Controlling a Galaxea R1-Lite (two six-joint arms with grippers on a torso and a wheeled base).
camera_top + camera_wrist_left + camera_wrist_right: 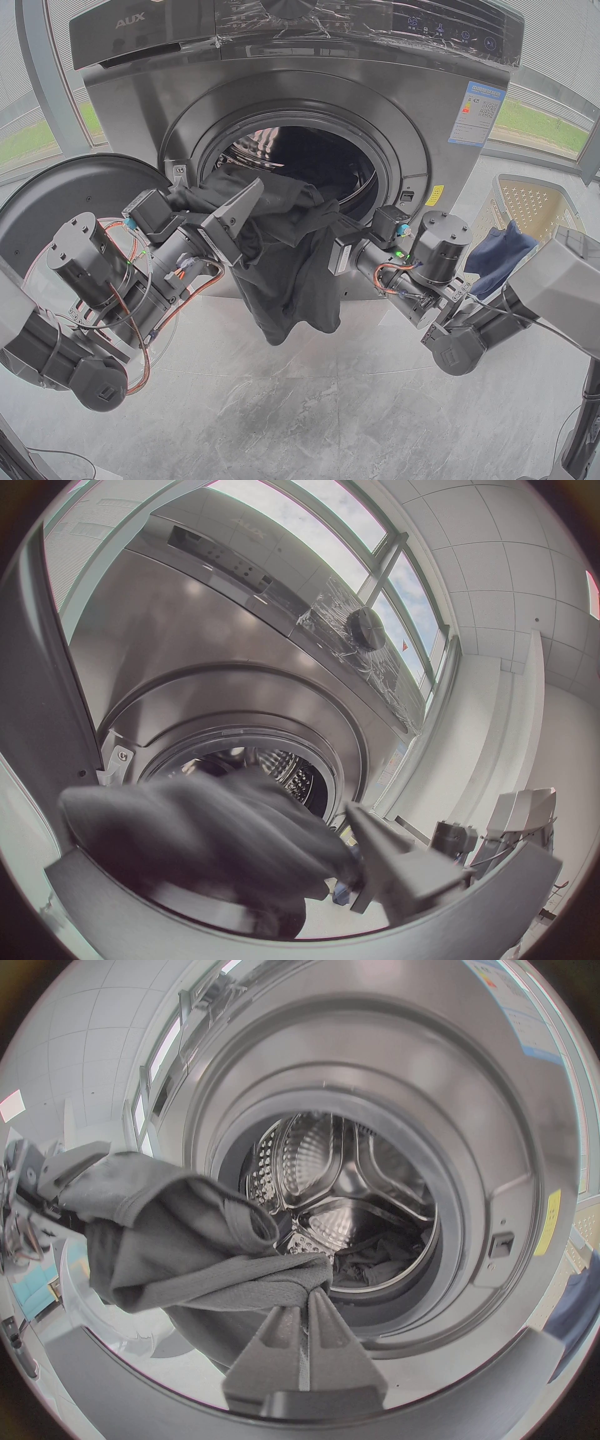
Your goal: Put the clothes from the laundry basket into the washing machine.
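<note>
Black cloth garment (287, 262) hangs mid-frame, long axis strung left-right | left gripper (247, 206) open at one end, right gripper (306, 1297) pinching the other | steel drum mouth (300, 156) sits just behind, slightly higher; both grippers look about equally near, so I'd push forward
</note>
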